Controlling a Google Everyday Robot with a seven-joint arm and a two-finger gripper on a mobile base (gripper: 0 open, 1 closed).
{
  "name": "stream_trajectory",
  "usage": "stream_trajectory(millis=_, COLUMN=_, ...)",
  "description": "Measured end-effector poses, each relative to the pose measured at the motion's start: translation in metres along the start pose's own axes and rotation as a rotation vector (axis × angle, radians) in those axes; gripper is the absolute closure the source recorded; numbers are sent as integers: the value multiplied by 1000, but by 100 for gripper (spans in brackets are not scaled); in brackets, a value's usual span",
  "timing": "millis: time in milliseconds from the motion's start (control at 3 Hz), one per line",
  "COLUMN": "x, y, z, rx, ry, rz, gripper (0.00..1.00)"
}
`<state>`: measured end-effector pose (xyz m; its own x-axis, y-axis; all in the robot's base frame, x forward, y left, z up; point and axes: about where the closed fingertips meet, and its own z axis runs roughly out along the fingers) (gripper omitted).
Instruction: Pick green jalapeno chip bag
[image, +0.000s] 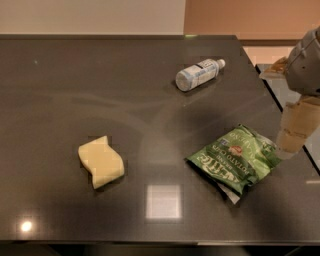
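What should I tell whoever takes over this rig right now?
Gripper: at the table's right edge, just right of the chip bag, not holding it.
Chip bag: lying flat on the table, front right.
Others: sponge front left, bottle on its side towards the back; both well apart from the bag.
Done: gripper is next to the bag; nothing grasped.
Left: close on the bag and lift it.

Overhead light leaves a square glare and small hotspot on the glossy counter (75, 75); claw (294, 132) at right edge blurred.
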<state>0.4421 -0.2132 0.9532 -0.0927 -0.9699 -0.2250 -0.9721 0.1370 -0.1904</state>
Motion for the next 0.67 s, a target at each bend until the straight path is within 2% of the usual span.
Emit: stream_trajectory(millis=667, x=9, y=6, z=44, rx=-93, ry=-56, rz=-73, gripper=0)
